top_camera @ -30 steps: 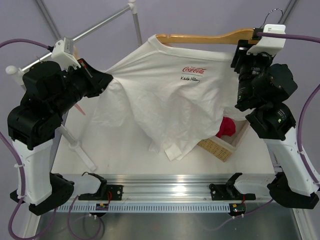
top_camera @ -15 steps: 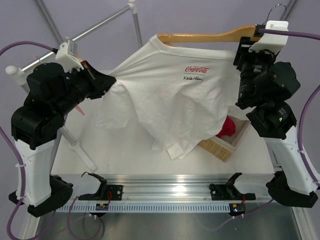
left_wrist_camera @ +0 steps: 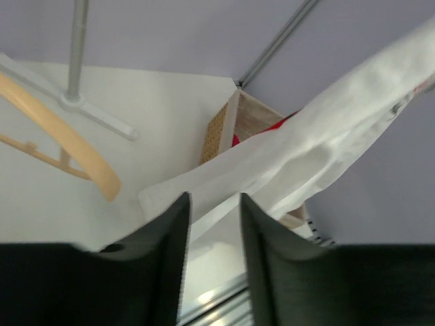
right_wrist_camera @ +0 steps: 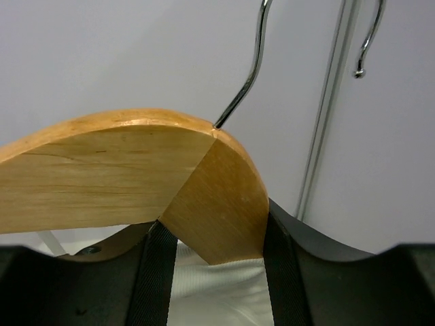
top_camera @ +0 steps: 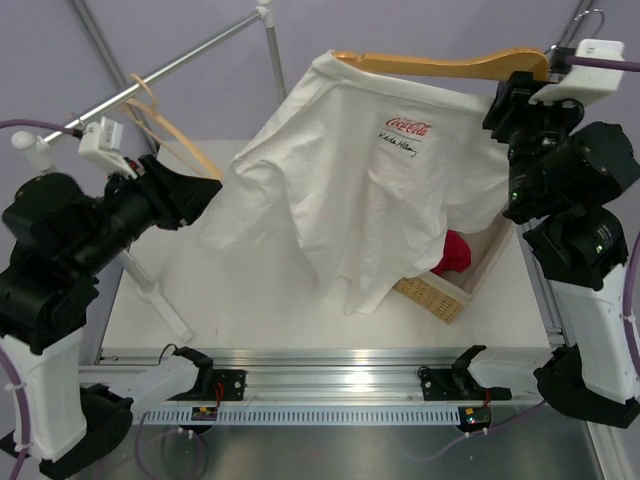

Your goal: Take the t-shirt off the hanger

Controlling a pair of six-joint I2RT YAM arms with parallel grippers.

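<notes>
My right gripper is clamped on the hanger at its centre, directly under the hook, and holds it raised; the grip appears sound. My left gripper stands narrowly parted with nothing pinched that I can see. A fold of the t-shirt runs just beyond its fingertips. The t-shirt hangs from the hanger arm pointing away from my right gripper; the nearer arm is bare wood. Judgement: 1 shoulder is left to clear. I should take the cloth close to that shoulder, not at the sleeve hem, and draw it outward along the arm while my right gripper holds the hanger firm and level. Below my right gripper sits 1 woven basket containing a red cloth. The t-shirt's hem hangs across the basket's corner in the overhead view; contact cannot be confirmed, but I rate it a snag risk.
</notes>
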